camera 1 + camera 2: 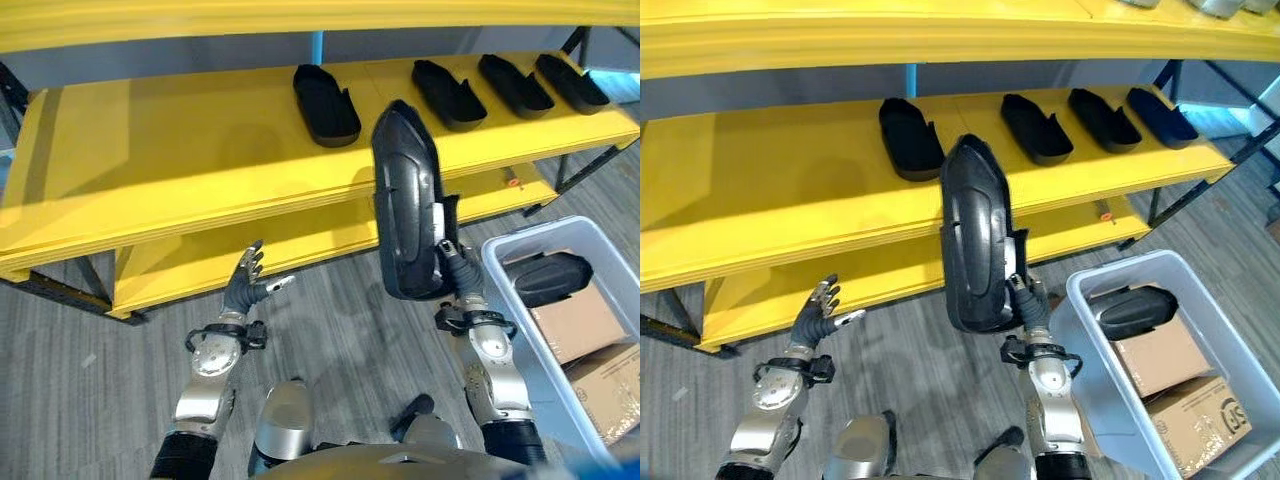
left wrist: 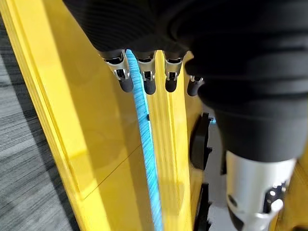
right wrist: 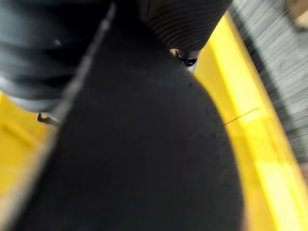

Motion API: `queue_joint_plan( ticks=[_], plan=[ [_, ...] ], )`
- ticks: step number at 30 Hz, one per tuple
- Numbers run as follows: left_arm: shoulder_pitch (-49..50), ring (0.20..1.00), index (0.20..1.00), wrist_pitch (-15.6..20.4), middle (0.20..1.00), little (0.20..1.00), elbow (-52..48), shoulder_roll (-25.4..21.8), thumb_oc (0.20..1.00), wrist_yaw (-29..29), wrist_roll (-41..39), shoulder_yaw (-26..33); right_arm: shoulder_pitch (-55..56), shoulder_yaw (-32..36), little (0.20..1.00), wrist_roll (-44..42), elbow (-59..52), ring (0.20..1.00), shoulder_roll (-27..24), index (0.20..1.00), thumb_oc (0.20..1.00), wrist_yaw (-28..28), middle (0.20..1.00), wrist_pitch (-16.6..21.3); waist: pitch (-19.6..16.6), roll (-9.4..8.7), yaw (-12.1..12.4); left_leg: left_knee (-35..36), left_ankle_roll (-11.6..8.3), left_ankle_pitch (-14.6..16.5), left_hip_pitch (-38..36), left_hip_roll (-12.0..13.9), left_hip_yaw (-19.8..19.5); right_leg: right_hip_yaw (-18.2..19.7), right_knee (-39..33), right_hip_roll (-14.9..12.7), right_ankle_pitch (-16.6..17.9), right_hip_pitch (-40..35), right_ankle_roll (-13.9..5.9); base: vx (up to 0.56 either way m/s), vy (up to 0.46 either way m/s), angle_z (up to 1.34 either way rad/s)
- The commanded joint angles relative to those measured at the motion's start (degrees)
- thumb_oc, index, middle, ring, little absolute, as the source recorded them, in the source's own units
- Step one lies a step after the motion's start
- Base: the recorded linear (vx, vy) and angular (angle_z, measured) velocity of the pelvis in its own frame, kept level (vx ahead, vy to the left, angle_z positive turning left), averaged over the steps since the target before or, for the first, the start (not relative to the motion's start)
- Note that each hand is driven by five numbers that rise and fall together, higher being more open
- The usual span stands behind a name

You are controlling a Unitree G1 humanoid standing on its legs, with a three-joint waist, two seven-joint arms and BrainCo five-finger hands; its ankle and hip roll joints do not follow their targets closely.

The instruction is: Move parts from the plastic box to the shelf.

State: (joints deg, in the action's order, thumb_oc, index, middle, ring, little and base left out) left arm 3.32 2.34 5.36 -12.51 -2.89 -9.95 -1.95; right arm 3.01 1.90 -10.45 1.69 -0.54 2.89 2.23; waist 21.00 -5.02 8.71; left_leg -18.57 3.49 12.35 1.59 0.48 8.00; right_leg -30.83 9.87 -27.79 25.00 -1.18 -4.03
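The right hand (image 1: 455, 268) is closed on the lower end of a long black part (image 1: 405, 200) and holds it upright, lifted in front of the yellow shelf (image 1: 150, 150) — its top end overlaps the front edge of the middle board. In the right wrist view the part's dark surface (image 3: 144, 154) lies right against the camera, with yellow board showing behind it.

Four more black parts lie on the middle board: one (image 1: 325, 103) near the centre, and three (image 1: 449, 94) (image 1: 515, 85) (image 1: 571, 82) in a row toward its right end, each apart from the next.

The grey plastic box (image 1: 510, 275) stands on the floor at the right, beside the shelf's right end. Another black part (image 1: 552, 277) lies in it, on top of cardboard boxes (image 1: 590, 345).

The left hand (image 1: 248, 282) hangs empty before the lower board's front edge — fingers straight and spread, touching nothing.
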Motion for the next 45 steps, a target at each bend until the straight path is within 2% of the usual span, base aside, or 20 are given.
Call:
queue_joint_plan(
  ticks=[1,2,4,5,6,9,15,22,23,24,26,27,28,29,31,33,35,38,42,45],
  plan=[
    [-3.2,1.0,1.0,2.9,1.0,1.0,-5.8,-1.2,1.0,-1.6,1.9,-1.2,-2.1,0.6,0.2,-1.7,-9.0,0.2,-3.3,0.2,0.2,-0.5,0.2,3.9,-0.9,3.89,-3.4,22.7,-3.64,-10.4,-8.6,0.7,-3.3,13.7,5.7,11.9,-17.8,2.5,-2.22,0.15,0.184,1.19],
    [-4.3,1.0,1.0,2.8,1.0,1.0,-5.2,-1.2,1.0,-1.7,1.9,-1.8,-1.3,1.1,0.2,-1.9,-9.5,0.2,-3.5,0.2,0.2,-0.6,0.2,3.8,-0.6,3.76,-5.0,23.3,-3.45,-10.7,-8.7,0.2,-5.1,19.2,6.0,17.1,-19.7,5.2,-1.38,0.17,0.149,1.22],
    [-5.4,1.0,1.0,2.5,1.0,1.0,-4.8,-1.2,1.0,-1.6,1.4,-2.4,0.0,2.0,0.2,-2.0,-9.8,0.2,-4.6,0.2,0.2,-0.6,0.2,3.8,0.0,3.25,-6.8,23.6,-3.31,-10.5,-8.5,-0.7,-7.8,24.4,4.3,22.7,-20.7,8.4,-0.97,0.12,0.06,1.12],
    [-5.5,1.0,1.0,2.5,1.0,1.0,-4.8,-1.2,1.0,-1.6,1.4,-2.4,0.0,2.0,0.2,-2.0,-9.8,0.2,-4.6,0.2,0.2,-0.6,0.2,3.8,-0.2,3.26,-6.8,23.6,-3.31,-10.6,-8.3,-0.7,-7.8,24.4,4.1,22.7,-20.5,8.5,-0.95,0.14,0.034,1.3],
    [-5.8,1.0,1.0,2.3,1.0,1.0,-5.0,-1.2,1.0,-1.3,1.1,-2.6,1.3,3.4,0.2,-2.1,-10.7,0.2,-5.0,0.2,0.2,-1.1,0.2,3.7,0.6,2.53,-8.0,23.6,-3.09,-10.4,-8.2,-2.0,-9.4,26.6,0.6,25.7,-18.9,12.2,-1.22,0.16,0.033,1.01],
    [-5.6,1.0,1.0,2.1,1.0,1.0,-4.4,-0.6,1.0,-0.7,1.8,-2.7,4.3,5.6,0.2,-2.1,-12.1,0.2,-4.4,0.2,0.2,-2.7,0.2,3.6,0.9,1.51,-10.6,23.6,-2.68,-8.8,-10.2,-4.4,-13.0,26.3,-8.0,27.6,-14.0,16.2,-1.94,0.25,-0.01,0.66],
    [-4.9,1.0,1.0,2.0,1.0,1.0,-5.6,-0.1,1.0,-0.7,2.6,-2.9,6.5,6.5,0.2,-2.5,-13.0,0.2,-5.2,0.2,0.2,-3.2,0.2,3.9,-0.8,1.03,-11.8,23.6,-2.46,-6.8,-13.6,-6.8,-15.0,24.5,-11.7,26.5,-10.4,12.5,-2.27,0.21,-0.051,0.73],
    [-4.6,1.0,1.0,1.9,1.0,1.0,-5.5,1.4,1.0,-0.3,1.7,-4.2,6.4,6.4,0.2,-3.3,-12.1,0.2,-6.0,0.2,0.2,-2.6,0.2,4.2,-5.3,3.35,-11.8,22.8,-3.81,-7.2,-16.4,-5.4,-15.7,23.6,-11.2,28.0,-12.9,7.7,0.19,0.18,-0.094,0.21],
    [-4.7,1.0,1.0,1.9,1.0,1.0,-5.5,1.6,1.0,-0.3,1.5,-4.3,6.2,6.3,0.2,-3.3,-11.9,0.2,-6.3,0.2,0.2,-2.4,0.2,4.2,-5.6,3.6,-11.9,20.0,-4.24,-6.9,-16.0,-5.7,-15.2,23.7,-11.4,28.2,-13.2,6.9,0.46,0.21,-0.077,0.45],
    [-4.6,1.0,1.0,1.8,1.0,1.0,-5.5,2.1,1.0,-0.1,0.9,-4.7,5.9,6.3,0.2,-3.4,-12.2,0.2,-7.0,0.2,0.2,-2.2,0.2,4.4,-5.6,3.72,-12.0,9.3,-7.19,-7.9,-12.4,-6.9,-13.1,23.9,-12.9,27.9,-13.5,4.0,0.78,0.17,-0.087,0.39],
    [-4.4,1.0,1.0,2.0,1.0,1.0,-5.4,2.8,1.0,0.1,0.3,-5.3,5.9,6.5,0.2,-3.6,-11.9,0.2,-7.8,0.2,0.2,-1.9,0.2,4.4,-4.8,3.05,-11.7,-3.6,-10.04,-9.4,-6.0,-7.9,-9.7,23.7,-13.8,26.5,-13.5,1.2,0.86,0.1,-0.073,0.31],
    [-4.3,1.0,1.0,2.1,1.0,1.0,-5.3,3.0,1.0,0.2,0.0,-5.7,5.4,6.6,0.2,-3.8,-11.9,0.2,-8.0,0.2,0.2,-1.5,0.2,4.4,-4.2,2.59,-11.6,-8.7,-10.48,-9.6,-3.2,-7.0,-7.0,23.4,-14.1,25.7,-13.6,-0.1,1.05,0.09,-0.094,0.27],
    [-3.8,1.0,1.0,2.0,1.0,1.0,-5.1,3.0,1.0,0.7,-0.5,-6.0,5.3,6.6,0.2,-4.2,-11.8,0.2,-7.7,0.2,0.2,-1.5,0.2,4.2,-3.9,2.37,-10.8,-11.1,-9.38,-8.9,-0.6,-5.7,-5.7,24.0,-14.7,25.7,-14.6,-1.8,1.71,0.09,-0.102,0.16],
    [-3.5,1.0,1.0,1.9,1.0,1.0,-5.0,2.8,1.0,0.7,-0.5,-5.8,5.6,6.9,0.2,-3.8,-12.2,0.2,-7.5,0.2,0.2,-1.3,0.2,4.1,-4.1,1.88,-11.1,-9.2,-8.01,-8.8,0.0,-2.1,-4.4,24.1,-14.8,25.1,-15.1,-2.0,1.7,0.13,-0.074,0.1],
    [-2.7,1.0,1.0,1.4,1.0,1.0,-5.2,2.5,1.0,1.3,-1.0,-5.9,6.5,8.0,0.2,-3.8,-12.7,0.2,-6.7,0.2,0.2,-1.7,0.2,3.9,-5.0,1.58,-11.8,0.2,-6.13,-8.7,-2.7,6.2,-1.9,24.0,-14.9,24.2,-16.7,-2.7,1.68,0.12,0.013,0.04],
    [-2.4,1.0,1.0,1.3,1.0,1.0,-5.8,2.0,1.0,1.6,-1.1,-5.5,7.2,8.9,0.2,-3.4,-12.3,0.2,-6.2,0.2,0.2,-1.8,0.2,3.7,-5.7,1.75,-11.6,11.5,-6.63,-12.4,-5.0,10.7,-3.1,24.6,-14.9,24.1,-18.6,-3.3,1.24,0.13,0.066,0.2],
    [-2.0,1.0,1.0,1.2,1.0,1.0,-6.5,1.9,1.0,1.7,-1.4,-5.1,7.6,9.4,0.2,-3.3,-12.1,0.2,-5.7,0.2,0.2,-1.8,0.2,3.4,-6.5,2.58,-11.9,18.3,-7.96,-16.7,-6.7,14.7,-2.4,24.7,-14.9,24.3,-19.9,-4.1,1.18,0.14,0.123,0.02],
    [-1.8,1.0,1.0,1.2,1.0,1.0,-6.8,2.2,1.0,2.5,-1.2,-5.9,8.5,8.5,0.2,-2.9,-12.8,0.2,-4.1,0.2,0.2,-2.3,0.2,3.3,-7.7,4.59,-11.6,20.9,-10.24,-15.4,-10.1,13.3,-0.2,25.1,-14.9,23.8,-20.7,-7.4,0.43,0.17,0.207,-0.2],
    [-0.4,1.0,1.0,1.7,1.0,1.0,-7.2,0.7,1.0,2.6,-1.2,-4.7,8.6,7.2,0.2,-4.1,-12.5,0.2,-2.0,0.2,0.2,-3.7,0.2,2.8,-8.4,4.32,-10.3,23.3,-9.51,-13.6,-12.6,9.8,2.3,25.7,-14.9,21.4,-20.3,-7.5,-1.18,0.09,0.287,-0.13],
    [0.0,1.0,1.0,1.9,1.0,1.0,-7.3,0.7,1.0,2.7,-1.4,-4.1,8.3,7.0,0.2,-4.2,-12.2,0.2,-1.5,0.2,0.2,-4.3,0.2,2.5,-8.9,3.9,-9.9,23.1,-8.91,-13.0,-12.4,8.8,3.2,26.0,-14.9,20.7,-20.1,-7.1,-1.7,0.01,0.15,-0.13]
  ],
)
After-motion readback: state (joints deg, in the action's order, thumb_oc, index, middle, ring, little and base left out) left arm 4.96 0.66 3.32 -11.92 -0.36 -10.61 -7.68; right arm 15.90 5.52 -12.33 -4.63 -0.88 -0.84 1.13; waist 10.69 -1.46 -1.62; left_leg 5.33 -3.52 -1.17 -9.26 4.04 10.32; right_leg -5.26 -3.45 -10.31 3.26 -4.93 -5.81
